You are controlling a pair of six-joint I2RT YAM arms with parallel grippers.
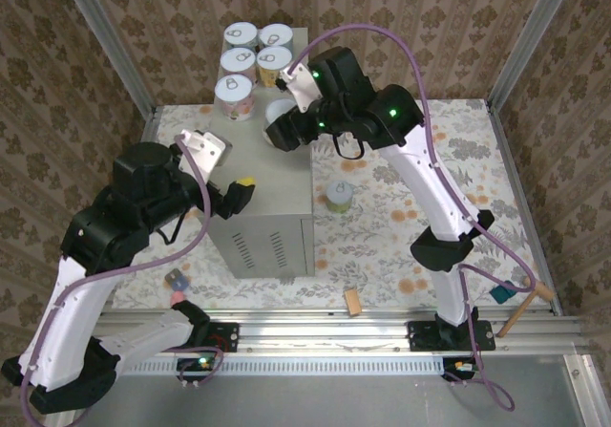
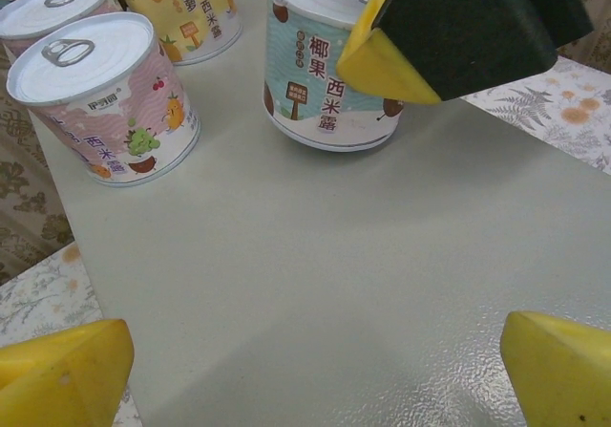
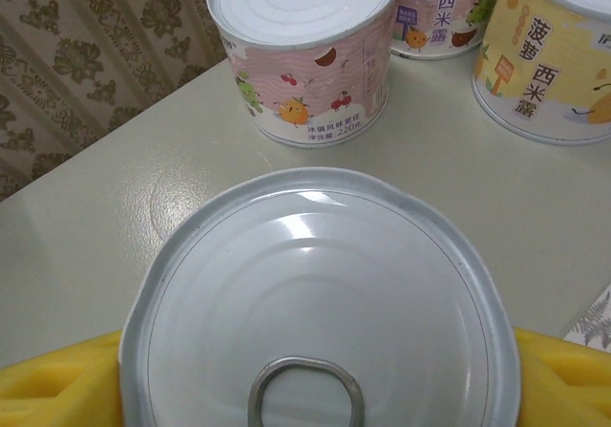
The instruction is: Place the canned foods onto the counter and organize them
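The counter [image 1: 274,193] is a tall grey box with vent slots on its near side. Several cans stand at its far end, among them a pink can [image 1: 234,96] [image 2: 105,97] [image 3: 305,54] and a yellow can [image 2: 186,7] [image 3: 549,64]. My right gripper [image 1: 284,121] [image 3: 320,389] is shut on a pale blue can [image 2: 329,74], which rests on the counter top; its white pull-tab lid [image 3: 320,303] sits between the yellow pads [image 3: 57,389]. My left gripper [image 1: 243,193] [image 2: 315,370] hovers open above the counter's bare top, nothing between its fingers [image 2: 57,374]. One more can [image 1: 339,196] stands on the floral floor, right of the counter.
On the floral floor near the front rail lie a small wooden block [image 1: 352,302], a wooden stick [image 1: 523,308], a teal piece [image 1: 498,294] and a small blue-pink item [image 1: 177,282]. Metal frame posts [image 1: 105,40] and patterned walls enclose the cell.
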